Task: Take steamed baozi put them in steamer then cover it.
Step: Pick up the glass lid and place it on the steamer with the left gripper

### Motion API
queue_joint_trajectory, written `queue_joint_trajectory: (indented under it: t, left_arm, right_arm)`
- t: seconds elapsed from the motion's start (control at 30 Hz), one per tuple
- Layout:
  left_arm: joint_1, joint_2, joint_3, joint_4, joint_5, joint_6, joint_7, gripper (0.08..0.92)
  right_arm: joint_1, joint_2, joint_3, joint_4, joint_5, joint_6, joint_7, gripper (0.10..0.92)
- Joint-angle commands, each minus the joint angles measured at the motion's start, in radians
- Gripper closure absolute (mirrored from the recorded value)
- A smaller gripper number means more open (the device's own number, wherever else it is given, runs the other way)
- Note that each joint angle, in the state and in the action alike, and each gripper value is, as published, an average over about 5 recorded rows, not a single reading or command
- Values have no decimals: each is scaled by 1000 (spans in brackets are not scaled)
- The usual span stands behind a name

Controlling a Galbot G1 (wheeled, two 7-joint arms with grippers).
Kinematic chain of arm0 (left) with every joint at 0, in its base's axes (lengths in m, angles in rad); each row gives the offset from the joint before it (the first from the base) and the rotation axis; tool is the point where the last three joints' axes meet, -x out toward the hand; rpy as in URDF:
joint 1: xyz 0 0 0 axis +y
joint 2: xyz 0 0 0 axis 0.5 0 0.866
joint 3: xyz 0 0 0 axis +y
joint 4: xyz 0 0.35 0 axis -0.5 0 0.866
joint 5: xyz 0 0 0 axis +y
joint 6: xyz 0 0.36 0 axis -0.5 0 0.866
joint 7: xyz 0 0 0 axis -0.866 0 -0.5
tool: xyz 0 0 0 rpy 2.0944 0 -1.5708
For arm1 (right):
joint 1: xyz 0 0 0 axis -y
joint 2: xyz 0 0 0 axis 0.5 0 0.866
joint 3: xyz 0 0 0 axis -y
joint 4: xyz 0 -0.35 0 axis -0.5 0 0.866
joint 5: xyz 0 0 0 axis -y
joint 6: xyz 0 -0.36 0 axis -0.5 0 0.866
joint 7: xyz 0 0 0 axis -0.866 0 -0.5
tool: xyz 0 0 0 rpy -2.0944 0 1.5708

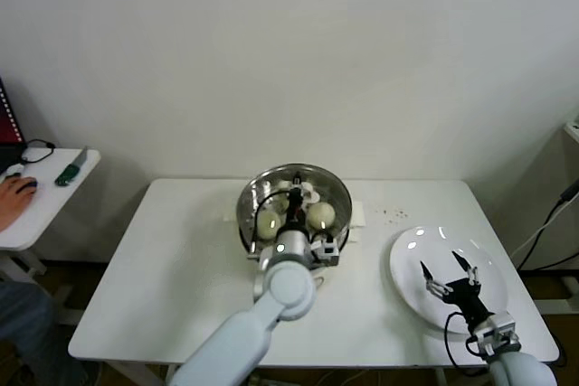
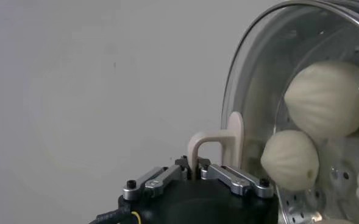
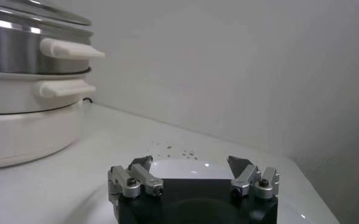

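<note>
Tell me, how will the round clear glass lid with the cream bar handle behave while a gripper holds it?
The round clear glass lid probably stays stiff but breakable. The left gripper pinches only its thin cream bar handle, so it may swing or tilt. Its metal rim could slide on the shiny steel steamer.

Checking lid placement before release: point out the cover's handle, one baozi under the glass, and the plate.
cover handle (image 2: 211,146): left wrist view, on the cream bar's bend.
baozi (image 2: 327,98): left wrist view, middle of the upper bun.
plate (image 1: 412,264): head view, bare near-left surface.
</note>
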Motion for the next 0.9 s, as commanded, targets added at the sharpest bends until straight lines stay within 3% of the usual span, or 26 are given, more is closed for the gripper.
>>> queue_joint_trajectory:
  t: [0.03, 0.9]
  left_arm:
    - [-10, -16, 7, 45, -14, 49, -34, 849]
    - [-1, -2, 13, 65, -29, 49, -70, 849]
  right_arm:
    - [1, 7, 1, -4, -4, 3, -2, 203]
    - [2, 5, -5, -2, -19, 10, -15, 203]
